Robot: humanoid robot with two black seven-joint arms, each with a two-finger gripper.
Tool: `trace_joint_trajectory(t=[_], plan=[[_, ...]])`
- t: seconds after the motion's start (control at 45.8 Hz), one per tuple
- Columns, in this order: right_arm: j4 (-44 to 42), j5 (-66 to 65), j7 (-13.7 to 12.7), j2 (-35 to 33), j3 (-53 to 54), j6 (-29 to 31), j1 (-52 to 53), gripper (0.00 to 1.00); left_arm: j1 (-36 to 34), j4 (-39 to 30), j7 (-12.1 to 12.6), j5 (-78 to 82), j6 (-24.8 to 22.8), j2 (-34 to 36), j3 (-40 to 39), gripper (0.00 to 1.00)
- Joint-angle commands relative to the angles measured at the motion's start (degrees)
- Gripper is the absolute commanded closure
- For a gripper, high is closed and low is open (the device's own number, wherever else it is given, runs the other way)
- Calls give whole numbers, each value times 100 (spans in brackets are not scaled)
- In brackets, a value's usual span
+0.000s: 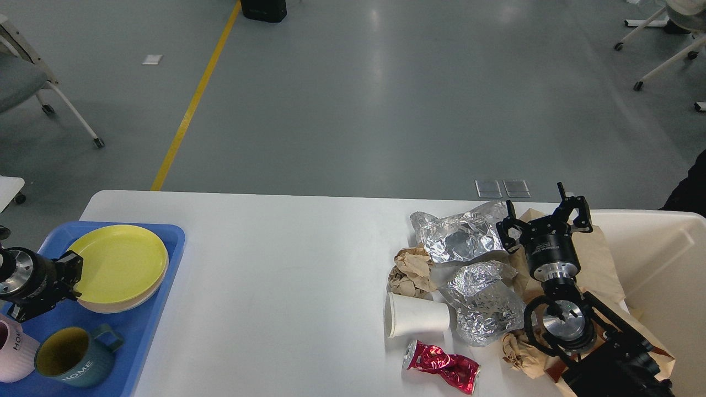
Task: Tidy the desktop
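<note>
The white desktop (276, 264) carries rubbish on its right side: two crumpled foil pieces (458, 237) (485, 303), a tipped paper cup (416, 315), a crushed red can (444, 368) and brown paper wads (411, 270). My right gripper (543, 220) hovers open over the foil's right edge and a brown paper bag (598, 259). On the left, my left gripper (70, 271) is shut on the left rim of a yellow plate (124, 262). This plate lies on a cream plate (110, 306) in the blue tray (165, 242).
A teal mug (71, 358) and a pink mug (11, 353) stand in the tray's near end. A cream plastic bin (662, 248) sits at the far right edge. Another paper wad (518, 353) lies by my right arm. Chairs stand on the floor beyond.
</note>
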Motion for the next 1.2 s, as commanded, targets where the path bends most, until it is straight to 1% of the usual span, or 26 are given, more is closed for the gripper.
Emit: trace_joint_trajectory(t=[0.0,0.131,0.197,0.218,0.24,0.262,0.306,0.328,0.349,0.393,0.721,0.83,0.917,1.048,1.114,1.179], plan=[[1,0,1,0,0,0,0,0,-17,3,-2,-18,-11,20,-3,100],[1,0,1,0,0,0,0,0,-8,11,-2,-9,68,20,-3,100],[1,0,1,0,0,0,0,0,-8,11,7,-9,138,20,-3,95],[1,0,1,0,0,0,-9,0,-8,20,7,-9,174,20,-3,90],[1,0,1,0,0,0,0,0,-8,29,-11,0,200,20,-3,81],[1,0,1,0,0,0,0,0,-8,38,-37,17,244,20,-3,66],[1,0,1,0,0,0,-9,0,1,55,-64,44,419,20,-3,28],[1,0,1,0,0,0,0,0,1,81,-64,44,542,20,-3,13],[1,0,1,0,0,0,0,0,1,82,-64,44,647,20,-3,3],[1,0,1,0,0,0,0,0,-17,56,6,53,745,3,-11,3],[1,0,1,0,0,0,0,0,-25,55,6,61,719,3,-11,3],[1,0,1,0,0,0,0,0,-61,38,24,70,631,-15,-38,3],[1,0,1,0,0,0,0,0,-183,20,24,79,377,-23,-64,3],[1,0,1,0,0,0,0,0,-526,20,-11,79,-256,20,-213,3],[1,0,1,0,0,0,0,0,-702,20,-20,79,-555,117,-590,3],[1,0,1,0,0,0,0,0,-738,20,-73,70,-792,345,-1213,3]])
